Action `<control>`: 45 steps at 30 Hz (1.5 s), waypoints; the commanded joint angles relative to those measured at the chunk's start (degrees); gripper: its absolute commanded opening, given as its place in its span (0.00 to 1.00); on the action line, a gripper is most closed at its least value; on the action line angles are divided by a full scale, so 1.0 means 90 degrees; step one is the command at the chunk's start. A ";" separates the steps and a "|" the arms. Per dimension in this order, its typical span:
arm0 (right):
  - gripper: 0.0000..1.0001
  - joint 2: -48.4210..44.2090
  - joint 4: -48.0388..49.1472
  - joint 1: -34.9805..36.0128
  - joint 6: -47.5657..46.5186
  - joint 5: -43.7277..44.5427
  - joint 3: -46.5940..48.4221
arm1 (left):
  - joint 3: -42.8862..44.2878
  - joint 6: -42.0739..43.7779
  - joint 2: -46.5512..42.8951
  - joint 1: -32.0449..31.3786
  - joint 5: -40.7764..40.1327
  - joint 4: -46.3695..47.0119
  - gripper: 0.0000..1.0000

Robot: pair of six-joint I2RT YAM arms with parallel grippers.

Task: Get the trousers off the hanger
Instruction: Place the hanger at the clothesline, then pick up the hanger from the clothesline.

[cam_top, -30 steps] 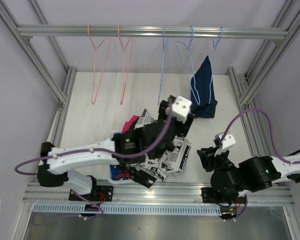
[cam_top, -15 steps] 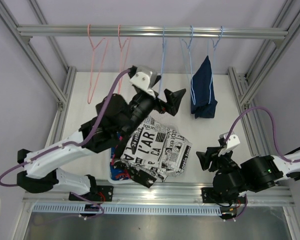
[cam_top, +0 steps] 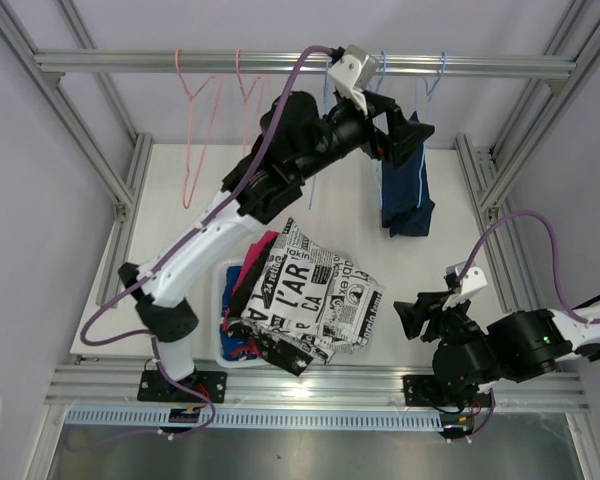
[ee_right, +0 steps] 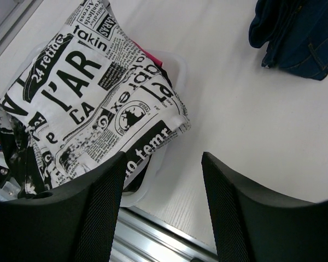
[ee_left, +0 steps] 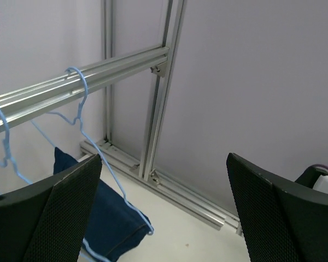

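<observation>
Overhead view of a white bench (cam_top: 180,220) inside a metal frame, with two robot arms reaching out from the near edge. The left arm is stretching up and away. Its hand (cam_top: 402,140) is hovering near the rail (cam_top: 130,63), just beside the top of the dark denim trousers (cam_top: 408,195). Its fingers are standing wide apart and gripping nothing. The wrist view is showing only open air between them, with the denim trousers lower down to the left.

These trousers are hanging from a blue hanger (ee_left: 86,87) at the far right of the rail, and their lower end is bunching on the bench. Two pink hangers (cam_top: 187,150) are hanging at the far left.

The right hand (cam_top: 420,308) is sitting low at the near right, with its fingers partly spread and holding nothing.

Near the middle, a white tub (cam_top: 223,290) is holding a heap of trousers. The white pair with black print (cam_top: 315,290) is lying on top. A pink pair (cam_top: 263,243) is peeking out at the far side, and a blue and red pair (cam_top: 242,345) is showing underneath.
</observation>
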 commanded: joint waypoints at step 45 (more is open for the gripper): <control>0.69 -0.0090 0.0481 -0.0097 -0.0188 0.0297 -0.0010 | 0.1478 -0.2851 0.3562 0.1055 0.1980 0.2734 0.99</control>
